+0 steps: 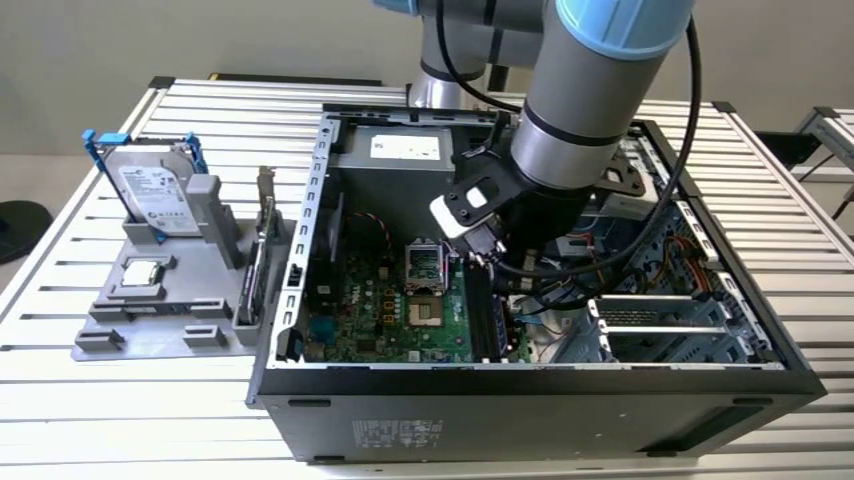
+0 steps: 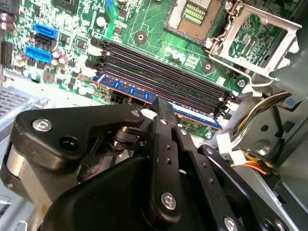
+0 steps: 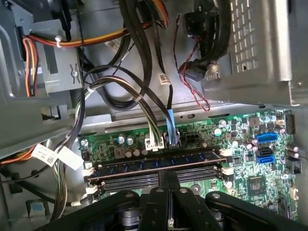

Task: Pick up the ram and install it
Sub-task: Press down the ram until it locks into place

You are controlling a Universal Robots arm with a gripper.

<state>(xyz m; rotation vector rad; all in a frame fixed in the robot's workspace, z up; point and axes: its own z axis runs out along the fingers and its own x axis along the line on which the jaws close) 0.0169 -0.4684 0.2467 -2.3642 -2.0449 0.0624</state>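
Pressing down inside the case, the claw [image 2: 161, 113] grips the ram [image 2: 144, 94], seated in its slot but not released.

A big table [image 1: 120, 400] fills most of the room here. Its top is made of long silver metal bars lying side by side, with thin dark gaps between them. The bars shine a little in the soft, even light. Behind the table stands a plain wall [image 1: 200, 35], a pale grey-brown colour. Past the table's corner, on the exterior view's left, the floor [image 1: 34, 170] is light and smooth, and something round and dark [image 1: 16, 228] sits on it, close to the table's edge. On the exterior view's right, near the far corner of the table, another silver table [image 1: 830, 135] with the same kind of bars stands apart.
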